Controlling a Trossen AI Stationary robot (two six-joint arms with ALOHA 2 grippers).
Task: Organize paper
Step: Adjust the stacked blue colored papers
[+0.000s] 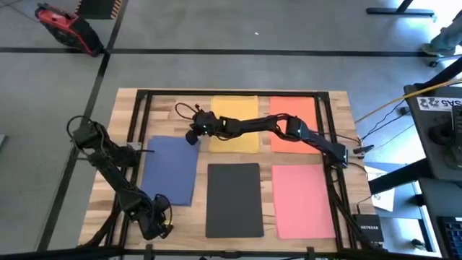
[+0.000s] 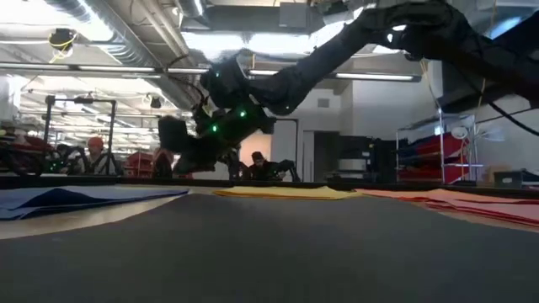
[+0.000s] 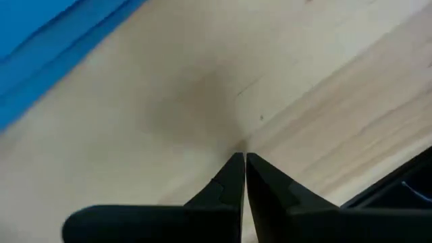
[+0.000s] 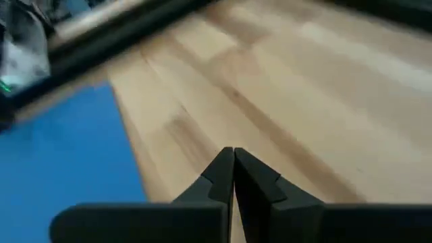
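high view: right gripper (image 1: 192,137) fingers closed, empty, just beside blue paper (image 1: 170,170) corner.

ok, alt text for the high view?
Five paper sheets lie on a wooden table: yellow sheet, orange sheet, blue sheet, black sheet, pink sheet. The right gripper reaches beside the blue sheet's far corner; the left gripper waits at the near edge.

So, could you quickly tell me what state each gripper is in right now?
Left gripper: closed, holding nothing, low over bare wood at the table's front-left corner.
Right gripper: closed, empty, above the wood beside the blue paper.
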